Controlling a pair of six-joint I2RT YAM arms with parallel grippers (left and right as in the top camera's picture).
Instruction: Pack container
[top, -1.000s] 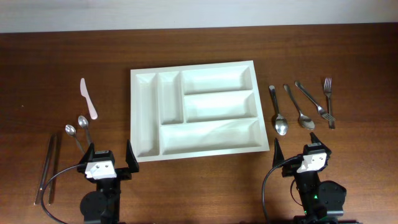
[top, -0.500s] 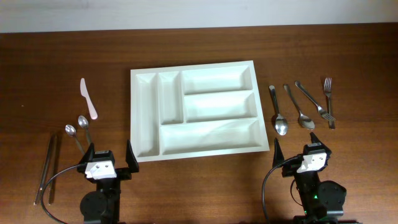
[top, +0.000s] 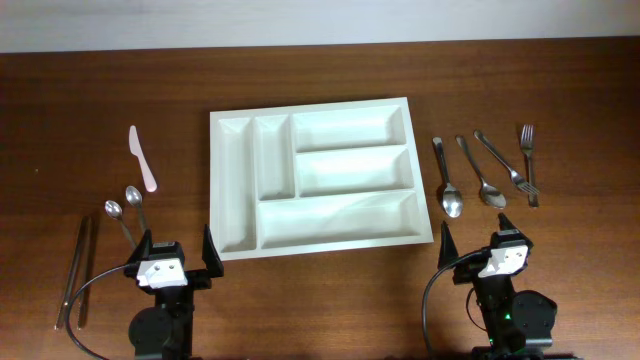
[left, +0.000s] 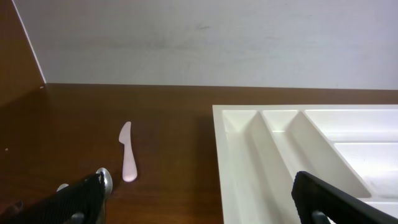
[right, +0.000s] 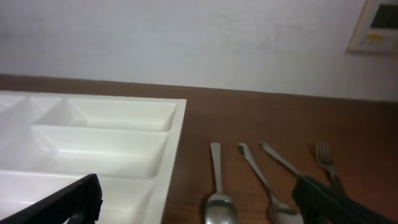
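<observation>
The white container with five empty compartments lies in the middle of the table; it shows in the left wrist view and right wrist view. My left gripper is open near the container's front left corner. My right gripper is open at its front right. Two spoons, a utensil with a long handle and a fork lie to the right. A pink knife, two small spoons and chopsticks lie to the left.
A pale wall runs behind the table's far edge. Bare wood lies between the container and the cutlery on both sides.
</observation>
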